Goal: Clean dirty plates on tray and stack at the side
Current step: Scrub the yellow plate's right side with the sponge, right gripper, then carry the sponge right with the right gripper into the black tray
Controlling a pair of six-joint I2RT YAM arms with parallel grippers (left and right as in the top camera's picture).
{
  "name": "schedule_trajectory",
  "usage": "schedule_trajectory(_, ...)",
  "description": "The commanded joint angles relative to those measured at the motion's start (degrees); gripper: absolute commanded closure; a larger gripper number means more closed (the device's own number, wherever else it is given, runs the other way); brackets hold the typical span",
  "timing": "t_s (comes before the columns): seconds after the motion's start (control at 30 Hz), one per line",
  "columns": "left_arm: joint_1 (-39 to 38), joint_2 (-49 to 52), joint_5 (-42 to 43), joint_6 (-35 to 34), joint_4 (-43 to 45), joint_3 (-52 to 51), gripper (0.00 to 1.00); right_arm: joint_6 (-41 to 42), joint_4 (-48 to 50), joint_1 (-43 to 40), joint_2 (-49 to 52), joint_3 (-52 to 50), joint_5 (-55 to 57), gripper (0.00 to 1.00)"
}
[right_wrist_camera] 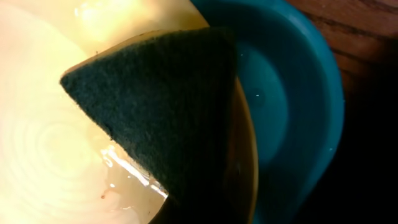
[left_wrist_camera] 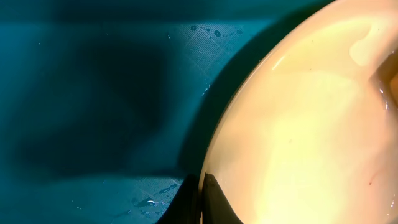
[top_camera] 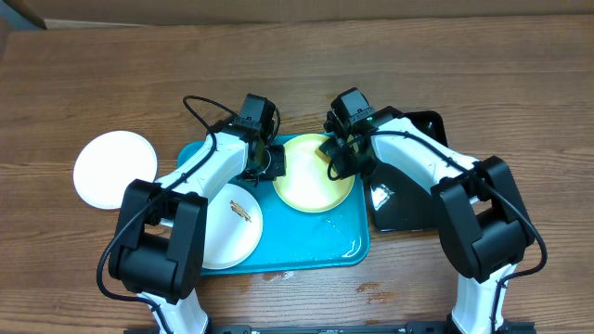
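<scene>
At the far side of the tray (top_camera: 316, 255), the yellow-green plate (top_camera: 311, 181) lies between the claws: left claw (top_camera: 269, 160) clamps its left rim; right claw (top_camera: 336, 158) clamps a sponge (right_wrist_camera: 168, 106) against its right rim.

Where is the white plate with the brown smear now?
In the overhead view, the smeared white plate lies on the left half of the turquoise tray, beside the yellow-green plate and partly under the left arm.

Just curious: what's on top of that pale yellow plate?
A dark green sponge, held by the right end effector, rests on the pale yellow plate. Whatever is beneath the sponge is hidden.
</scene>
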Motion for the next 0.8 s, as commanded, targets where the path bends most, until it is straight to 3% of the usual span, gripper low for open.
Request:
schedule_trajectory(0.0,0.33,0.59,0.02,-0.17,0.04,0.46,0.96,-0.5,-0.42,-0.42,1.81,0.55,0.81,0.96)
schedule_trajectory(0.3,0.33,0.59,0.02,-0.17,-0.04,0.46,0.96,-0.39,-7.17,-0.92,1.77,12.96,-13.88,0.96)
schedule_trajectory(0.5,0.33,0.59,0.02,-0.17,-0.2,0.46,0.96,-0.26,-18.75,-4.13,1.77,23.32,-14.21,0.96)
schedule_trajectory(0.77,0.33,0.59,0.02,-0.15,-0.2,0.46,0.95,-0.02,-30.12,-12.52,1.79,24.06,-13.49,0.96)
